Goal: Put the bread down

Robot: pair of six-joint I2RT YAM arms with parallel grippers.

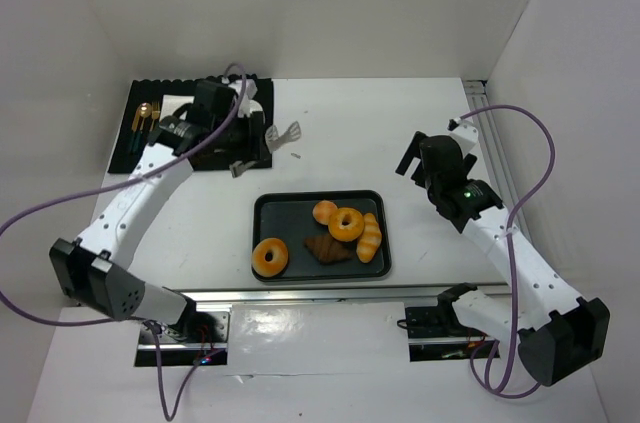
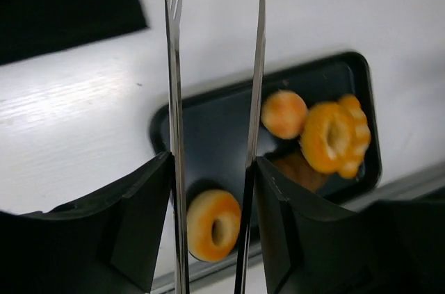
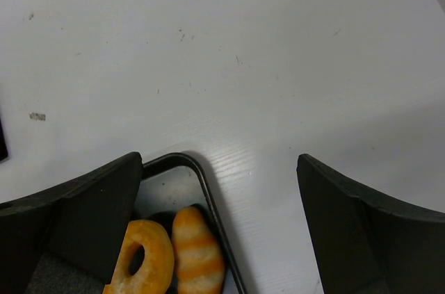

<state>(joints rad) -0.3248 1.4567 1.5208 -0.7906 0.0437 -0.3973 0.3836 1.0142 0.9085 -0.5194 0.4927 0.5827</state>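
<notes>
My left arm [image 1: 135, 198], right arm [image 1: 515, 248]: white link shells, black joints, black blocky bases. 1 purple cable [image 1: 60, 201] loops off each. Green light [image 1: 466, 195] on right wrist. Left gripper [image 2: 212, 162], right gripper [image 3: 219, 162] matte black, 2 curved fingers [image 3: 90, 210] each

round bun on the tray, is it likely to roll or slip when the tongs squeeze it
The round bun looks smooth and domed, so it may well roll on the flat tray if nudged. The tongs have thin, shiny metal arms, so it could slip out. It seems to touch a ring donut, which might shift too.
</notes>
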